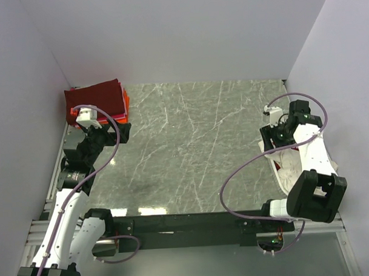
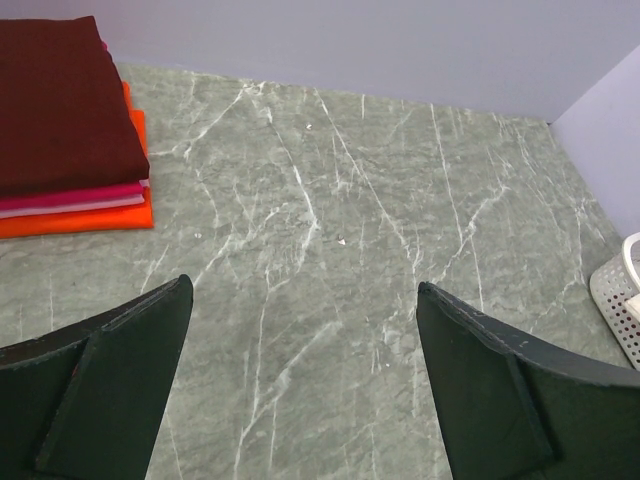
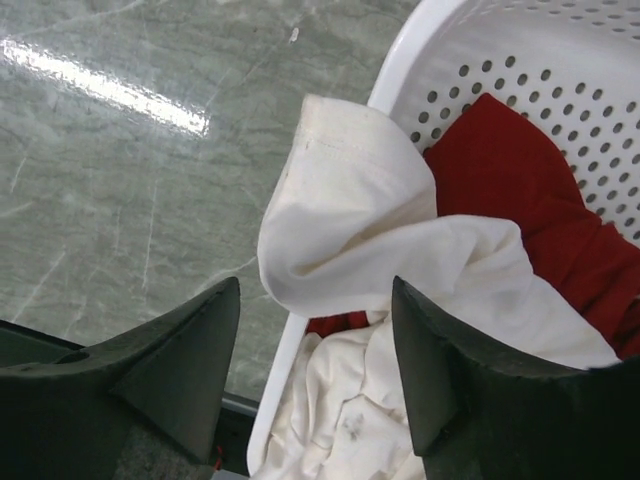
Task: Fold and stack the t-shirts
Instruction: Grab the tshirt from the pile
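Grey marble table (image 3: 120,180), cream-white t-shirt (image 3: 350,220) draped over basket (image 3: 420,40) rim below wide right tool (image 3: 315,300), left tool (image 2: 303,285) wide

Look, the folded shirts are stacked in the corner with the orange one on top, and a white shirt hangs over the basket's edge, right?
Not quite. The maroon shirt is on top; the orange shirt is at the bottom, as the left wrist view shows. The white shirt does hang over the basket edge.

lab test cell — blank walls (image 1: 169,35), marbled tabletop (image 1: 191,144)
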{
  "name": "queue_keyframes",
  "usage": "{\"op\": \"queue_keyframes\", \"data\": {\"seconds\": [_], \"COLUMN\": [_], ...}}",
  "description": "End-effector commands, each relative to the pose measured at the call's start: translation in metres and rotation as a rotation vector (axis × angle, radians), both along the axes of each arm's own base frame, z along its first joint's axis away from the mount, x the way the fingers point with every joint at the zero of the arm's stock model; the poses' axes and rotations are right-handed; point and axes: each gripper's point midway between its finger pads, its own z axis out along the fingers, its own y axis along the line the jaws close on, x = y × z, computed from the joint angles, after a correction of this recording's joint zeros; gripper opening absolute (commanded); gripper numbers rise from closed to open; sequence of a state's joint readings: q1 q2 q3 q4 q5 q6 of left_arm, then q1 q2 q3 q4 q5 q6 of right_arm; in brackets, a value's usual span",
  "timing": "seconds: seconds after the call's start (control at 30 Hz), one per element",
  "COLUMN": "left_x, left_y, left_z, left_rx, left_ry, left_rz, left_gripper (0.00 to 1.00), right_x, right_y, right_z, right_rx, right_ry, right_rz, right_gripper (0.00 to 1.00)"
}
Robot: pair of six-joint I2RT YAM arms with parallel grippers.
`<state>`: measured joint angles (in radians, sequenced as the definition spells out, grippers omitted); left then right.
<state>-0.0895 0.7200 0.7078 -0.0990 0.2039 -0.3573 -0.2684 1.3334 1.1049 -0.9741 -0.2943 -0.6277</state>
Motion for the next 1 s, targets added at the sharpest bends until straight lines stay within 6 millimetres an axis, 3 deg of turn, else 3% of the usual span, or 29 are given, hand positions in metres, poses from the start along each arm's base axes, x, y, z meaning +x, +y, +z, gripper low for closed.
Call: {"op": "queue_keyframes", "data": {"seconds": [0.0, 0.13, 0.2, 0.3, 0.4, 0.5, 0.6, 0.7, 0.73, 0.8, 0.83, 0.9, 0.93, 0.97], "left_x": [0.000, 0.001, 0.001, 0.001, 0.001, 0.000, 0.000, 0.000, 0.000, 0.000, 0.001, 0.001, 0.001, 0.001], "left_y": [-0.002, 0.000, 0.000, 0.001, 0.001, 0.001, 0.001, -0.001, -0.001, 0.000, 0.000, -0.001, -0.001, -0.001], "left_z": [0.019, 0.017, 0.017, 0.018, 0.018, 0.018, 0.019, 0.018, 0.018, 0.017, 0.016, 0.016, 0.016, 0.015], "left_rx": [0.006, 0.010, 0.012, 0.015, 0.016, 0.017, 0.017, 0.015, 0.016, 0.017, 0.017, 0.017, 0.017, 0.017], "left_ry": [-0.045, -0.038, -0.039, -0.043, -0.046, -0.048, -0.053, -0.049, -0.048, -0.047, -0.045, -0.044, -0.045, -0.044], "left_rz": [-0.010, -0.002, 0.000, 0.003, 0.003, 0.003, 0.000, -0.006, -0.008, -0.006, -0.005, -0.006, -0.006, -0.006], "left_gripper": [0.99, 0.99, 0.99, 0.99, 0.99, 1.00, 0.99, 0.99, 0.99, 1.00, 0.99, 0.99, 0.99, 0.99], "right_x": [0.008, 0.009, 0.010, 0.011, 0.015, 0.020, 0.024, 0.025, 0.028, 0.025, 0.026, 0.023, 0.022, 0.022], "right_y": [0.004, 0.008, 0.010, 0.010, 0.008, 0.004, 0.000, 0.001, 0.000, -0.006, -0.008, -0.012, -0.012, -0.013], "right_z": [-0.002, -0.007, -0.008, -0.007, 0.000, 0.022, 0.063, 0.117, 0.144, 0.179, 0.209, 0.242, 0.270, 0.282], "right_rx": [0.028, 0.063, 0.071, 0.075, 0.064, 0.026, -0.008, -0.030, -0.038, -0.074, -0.085, -0.110, -0.112, -0.113], "right_ry": [-0.020, 0.005, 0.001, -0.005, -0.038, -0.124, -0.236, -0.376, -0.446, -0.542, -0.620, -0.706, -0.780, -0.805], "right_rz": [0.026, 0.025, 0.026, 0.024, 0.012, -0.013, -0.040, -0.067, -0.088, -0.136, -0.161, -0.201, -0.217, -0.228], "right_gripper": [0.68, 0.42, 0.39, 0.26, 0.03, 0.00, 0.00, 0.00, 0.00, 0.00, 0.00, 0.00, 0.00, 0.00]}}
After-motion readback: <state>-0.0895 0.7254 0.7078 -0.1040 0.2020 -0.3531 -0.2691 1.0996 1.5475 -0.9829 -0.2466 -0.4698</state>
